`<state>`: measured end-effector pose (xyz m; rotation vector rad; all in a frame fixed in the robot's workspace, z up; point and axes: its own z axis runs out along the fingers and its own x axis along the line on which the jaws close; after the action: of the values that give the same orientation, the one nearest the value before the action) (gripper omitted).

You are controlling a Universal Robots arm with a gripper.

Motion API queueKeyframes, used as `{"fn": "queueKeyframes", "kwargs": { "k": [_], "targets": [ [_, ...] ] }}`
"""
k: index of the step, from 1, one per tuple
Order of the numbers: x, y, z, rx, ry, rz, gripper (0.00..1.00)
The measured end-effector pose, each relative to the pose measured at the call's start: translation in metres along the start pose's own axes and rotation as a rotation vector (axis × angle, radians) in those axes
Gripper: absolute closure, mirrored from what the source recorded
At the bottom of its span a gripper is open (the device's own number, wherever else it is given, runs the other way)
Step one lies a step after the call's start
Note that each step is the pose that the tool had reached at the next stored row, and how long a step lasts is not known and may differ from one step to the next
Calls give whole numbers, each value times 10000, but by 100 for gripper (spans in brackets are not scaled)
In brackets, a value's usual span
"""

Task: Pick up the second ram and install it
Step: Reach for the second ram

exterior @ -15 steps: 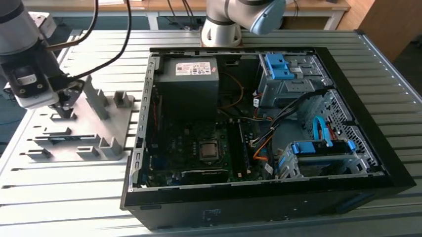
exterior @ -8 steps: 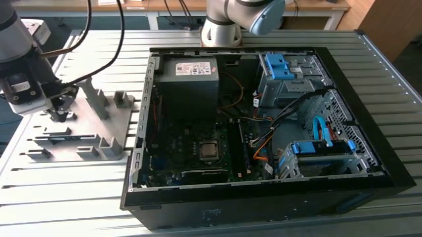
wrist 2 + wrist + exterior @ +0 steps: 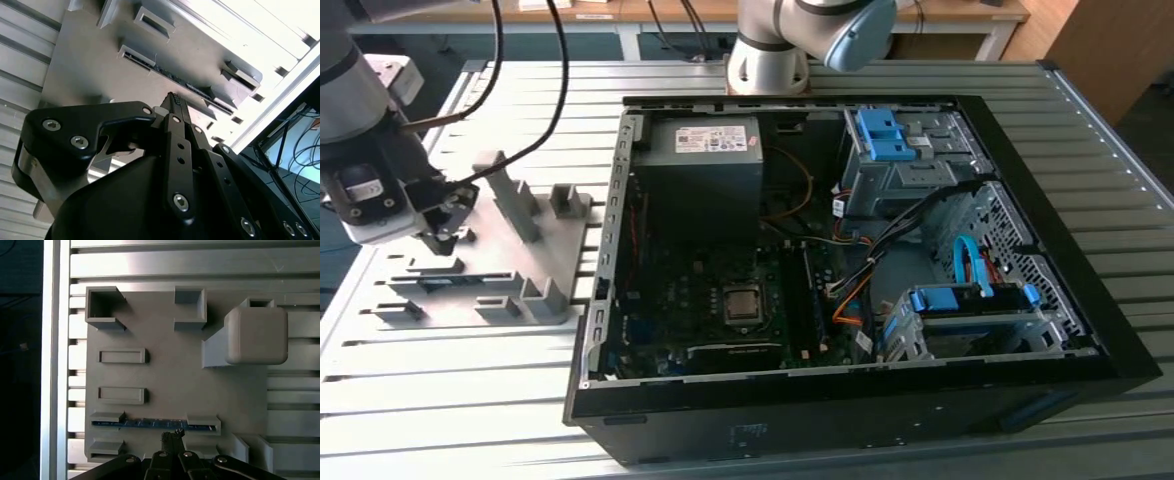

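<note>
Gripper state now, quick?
Gripper: looks closed, holding nothing; its tips are close to the second ram, which sits in the grey holder.

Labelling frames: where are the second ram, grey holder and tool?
second ram (image 3: 150, 423): first wrist view, middle of its top edge.
grey holder (image 3: 165, 375): first wrist view, bare base plate.
tool (image 3: 173, 433): first wrist view, between its fingertips.

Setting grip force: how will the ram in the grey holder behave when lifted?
Likely stiff and light: the second ram is a thin, flat board. Probably fragile: bare circuit board. It stands on edge in the grey holder, caught at both ends, so may bind if pulled askew.
</note>
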<state>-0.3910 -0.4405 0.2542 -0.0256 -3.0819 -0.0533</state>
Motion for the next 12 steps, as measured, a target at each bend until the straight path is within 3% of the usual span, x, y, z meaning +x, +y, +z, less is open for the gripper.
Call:
{"fn": "queueKeyframes", "kwargs": {
  "k": [12],
  "targets": [
    [-11, -8, 216, 1, 1, -1, 90]
  ]
}}
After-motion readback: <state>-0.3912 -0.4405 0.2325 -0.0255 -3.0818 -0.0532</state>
